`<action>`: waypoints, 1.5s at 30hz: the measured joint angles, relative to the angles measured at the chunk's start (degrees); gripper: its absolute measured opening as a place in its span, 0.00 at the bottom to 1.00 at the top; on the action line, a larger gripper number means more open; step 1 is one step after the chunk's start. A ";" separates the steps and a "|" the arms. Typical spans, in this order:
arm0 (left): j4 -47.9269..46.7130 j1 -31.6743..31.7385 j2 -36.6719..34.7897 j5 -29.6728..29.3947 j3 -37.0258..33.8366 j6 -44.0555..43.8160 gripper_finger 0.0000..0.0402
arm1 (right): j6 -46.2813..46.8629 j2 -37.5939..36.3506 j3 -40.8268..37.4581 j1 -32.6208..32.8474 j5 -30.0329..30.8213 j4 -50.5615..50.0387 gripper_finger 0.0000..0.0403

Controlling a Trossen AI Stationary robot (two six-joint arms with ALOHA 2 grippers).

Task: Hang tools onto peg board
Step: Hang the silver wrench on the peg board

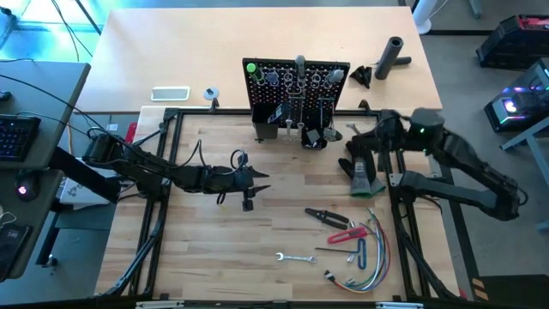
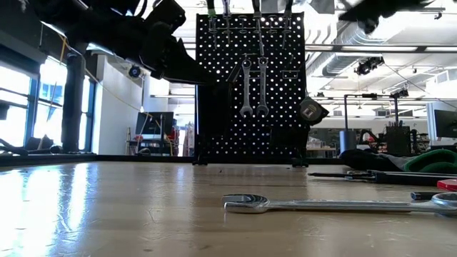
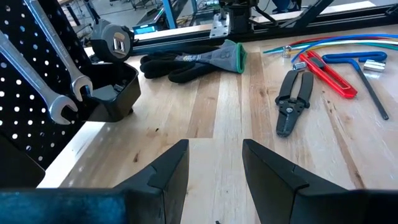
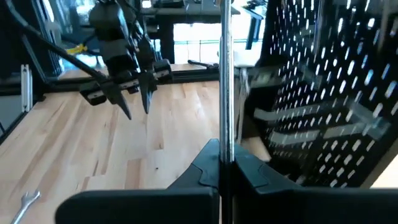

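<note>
Table layout, seen from above

We record the peg board (image 1: 298, 86) upright at upper centre, wrenches (image 2: 253, 87) hanging on its face; a cylinder (image 1: 394, 57) at upper right; a glove (image 1: 364, 175) right of centre; pliers (image 1: 326, 216) below it; a lone wrench (image 1: 293, 257) at lower centre; a wire bundle (image 1: 364, 270) at lower right.

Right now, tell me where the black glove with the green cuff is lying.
In the high view the black glove lies on the table's right side, in front of the peg board, below the right end effector and above the black pliers.
</note>
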 joint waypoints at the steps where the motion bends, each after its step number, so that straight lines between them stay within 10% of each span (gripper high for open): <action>1: -0.19 0.02 0.00 0.00 0.00 -0.31 0.36 | 1.39 -1.16 -3.20 0.00 0.02 2.46 0.00; 14: -1.81 0.06 0.00 -0.07 0.02 -0.78 0.36 | 18.61 6.77 -37.22 11.95 3.74 60.18 0.00; 45: -2.22 1.30 0.00 -0.15 0.04 -0.89 0.36 | 17.12 58.20 -17.66 12.80 5.86 93.19 0.00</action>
